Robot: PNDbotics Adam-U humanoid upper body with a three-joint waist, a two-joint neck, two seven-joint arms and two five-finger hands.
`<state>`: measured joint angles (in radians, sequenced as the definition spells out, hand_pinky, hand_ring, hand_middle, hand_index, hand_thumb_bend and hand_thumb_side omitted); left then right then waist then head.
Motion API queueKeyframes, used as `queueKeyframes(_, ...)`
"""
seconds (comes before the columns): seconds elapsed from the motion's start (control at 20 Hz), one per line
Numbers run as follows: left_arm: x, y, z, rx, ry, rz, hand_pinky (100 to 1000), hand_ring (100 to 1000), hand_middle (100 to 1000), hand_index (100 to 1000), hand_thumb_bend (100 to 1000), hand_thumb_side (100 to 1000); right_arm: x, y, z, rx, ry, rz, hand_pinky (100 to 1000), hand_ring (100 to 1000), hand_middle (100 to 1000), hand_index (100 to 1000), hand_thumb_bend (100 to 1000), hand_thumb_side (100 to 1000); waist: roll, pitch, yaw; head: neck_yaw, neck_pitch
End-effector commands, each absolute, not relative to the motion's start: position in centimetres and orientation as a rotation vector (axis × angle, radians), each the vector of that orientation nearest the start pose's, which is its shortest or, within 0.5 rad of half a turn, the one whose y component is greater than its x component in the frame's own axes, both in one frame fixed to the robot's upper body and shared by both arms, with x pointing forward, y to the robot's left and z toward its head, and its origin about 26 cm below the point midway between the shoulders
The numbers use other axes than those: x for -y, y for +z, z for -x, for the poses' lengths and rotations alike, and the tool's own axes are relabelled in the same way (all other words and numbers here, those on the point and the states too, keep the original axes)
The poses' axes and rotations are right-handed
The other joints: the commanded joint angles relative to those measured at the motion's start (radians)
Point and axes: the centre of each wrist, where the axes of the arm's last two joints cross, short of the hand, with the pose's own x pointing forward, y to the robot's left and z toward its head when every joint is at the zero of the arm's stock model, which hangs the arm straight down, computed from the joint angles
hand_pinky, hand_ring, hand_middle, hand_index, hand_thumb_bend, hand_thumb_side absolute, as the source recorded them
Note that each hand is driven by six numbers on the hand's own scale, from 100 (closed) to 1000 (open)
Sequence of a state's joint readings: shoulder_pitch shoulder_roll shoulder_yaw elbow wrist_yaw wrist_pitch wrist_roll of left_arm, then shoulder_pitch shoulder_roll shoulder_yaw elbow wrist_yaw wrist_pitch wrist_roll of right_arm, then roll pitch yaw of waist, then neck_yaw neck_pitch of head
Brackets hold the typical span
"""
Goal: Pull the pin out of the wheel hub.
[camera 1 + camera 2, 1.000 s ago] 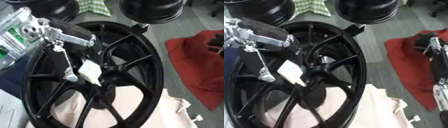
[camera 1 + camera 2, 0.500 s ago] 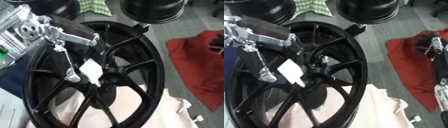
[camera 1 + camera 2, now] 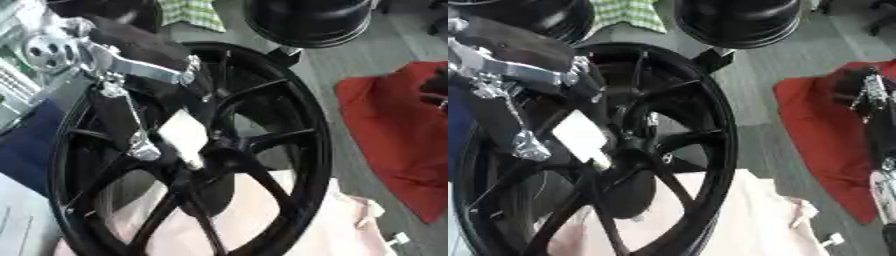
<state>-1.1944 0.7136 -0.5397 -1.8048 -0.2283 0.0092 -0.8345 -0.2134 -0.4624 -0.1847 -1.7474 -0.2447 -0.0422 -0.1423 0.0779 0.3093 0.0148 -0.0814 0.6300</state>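
Fingers [image 3: 184, 142] of left hand [image 3: 144, 100] at wheel hub [image 3: 206, 155], grasp unclear, right hand [image 3: 868, 95] idle.

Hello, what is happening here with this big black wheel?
The robot's left hand reaches in from the upper left over the black spoked wheel, which lies on a pale pink cloth. Its fingers are at a whitish pin-like piece by the wheel's centre hub. The right hand waits over the red cloth.

The wheel [image 3: 289, 125] is being shown at centre, lying on a cloth [image 3: 297, 225]. The left hand [image 3: 140, 95] is positioned over its hub [image 3: 206, 152]. A red cloth [image 3: 394, 130] is lying to the right, another wheel [image 3: 306, 20] behind.
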Motion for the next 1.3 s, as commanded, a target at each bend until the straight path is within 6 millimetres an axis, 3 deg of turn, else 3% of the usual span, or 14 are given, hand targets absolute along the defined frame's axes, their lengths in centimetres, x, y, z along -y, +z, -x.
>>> queueKeyframes(0.05, -16.1, 41.3, -29.7, -2.164, 2.482, 0.718, 612, 492, 252, 318, 198, 100, 36.6, 16.3, -31.1, 2.079, -0.003, 0.333, 733, 707, 625, 727, 100, 794, -0.007, -0.014, 0.001, 0.001, -0.016)
queueKeyframes(0.3, -20.8, 42.3, -29.5, -2.369, 2.341, 0.979, 610, 490, 255, 329, 205, 100, 36.9, 16.5, -30.9, 2.087, -0.012, 0.352, 734, 707, 625, 727, 100, 789, -0.011, -0.011, 0.016, -0.009, -0.016)
queueKeyframes(0.6, -29.7, 42.4, -31.2, -2.623, 2.228, 1.508, 612, 497, 271, 363, 216, 100, 37.8, 17.0, -30.4, 2.110, -0.057, 0.408, 734, 707, 625, 727, 100, 780, -0.018, 0.005, 0.047, -0.037, -0.032)
queueKeyframes(0.7, -32.3, 41.7, -31.9, -2.690, 2.194, 1.654, 628, 512, 302, 401, 259, 100, 37.8, 17.1, -30.4, 2.116, -0.066, 0.413, 734, 707, 625, 727, 100, 780, -0.020, 0.009, 0.052, -0.041, -0.037)
queueKeyframes(0.75, -33.4, 41.0, -32.4, -2.726, 2.188, 1.720, 660, 556, 383, 493, 359, 100, 37.8, 17.2, -30.4, 2.119, -0.071, 0.414, 734, 707, 625, 727, 100, 779, -0.022, 0.011, 0.055, -0.042, -0.038)
queueKeyframes(0.85, -35.5, 39.2, -33.5, -2.792, 2.203, 1.833, 718, 636, 534, 653, 461, 100, 37.9, 17.3, -30.4, 2.124, -0.076, 0.416, 734, 707, 625, 727, 100, 779, -0.025, 0.014, 0.059, -0.042, -0.040)
queueKeyframes(0.9, -36.5, 38.2, -33.9, -2.820, 2.228, 1.871, 779, 759, 714, 797, 624, 200, 37.9, 17.3, -30.3, 2.125, -0.079, 0.418, 734, 707, 625, 727, 100, 779, -0.027, 0.016, 0.059, -0.041, -0.041)
queueKeyframes(0.95, -37.5, 37.2, -34.3, -2.848, 2.262, 1.902, 785, 773, 738, 814, 679, 263, 37.9, 17.3, -30.3, 2.125, -0.080, 0.420, 734, 707, 625, 727, 100, 779, -0.027, 0.016, 0.059, -0.040, -0.041)
queueKeyframes(1.0, -38.6, 36.4, -34.6, -2.879, 2.270, 1.934, 797, 807, 785, 871, 809, 435, 38.0, 17.3, -30.3, 2.125, -0.083, 0.422, 734, 707, 625, 727, 100, 778, -0.028, 0.016, 0.057, -0.038, -0.042)
queueKeyframes(1.05, -39.8, 35.6, -34.7, -2.916, 2.258, 1.964, 795, 808, 787, 878, 808, 461, 38.0, 17.3, -30.3, 2.125, -0.085, 0.422, 734, 707, 625, 727, 100, 778, -0.028, 0.015, 0.054, -0.036, -0.042)
queueKeyframes(1.1, -40.9, 34.9, -34.8, -2.956, 2.233, 1.985, 785, 802, 782, 876, 739, 524, 38.0, 17.3, -30.3, 2.124, -0.087, 0.421, 734, 707, 625, 727, 100, 782, -0.028, 0.014, 0.051, -0.034, -0.041)
queueKeyframes(1.15, -41.8, 34.3, -34.6, -2.996, 2.197, 2.001, 769, 784, 758, 856, 797, 492, 37.9, 17.2, -30.3, 2.123, -0.088, 0.419, 734, 707, 625, 727, 100, 778, -0.028, 0.013, 0.048, -0.032, -0.040)
queueKeyframes(1.3, -42.9, 33.8, -33.6, -3.118, 2.019, 1.983, 694, 691, 629, 766, 670, 441, 37.8, 17.0, -30.3, 2.117, -0.085, 0.410, 734, 707, 625, 727, 100, 780, -0.030, 0.007, 0.037, -0.022, -0.032)
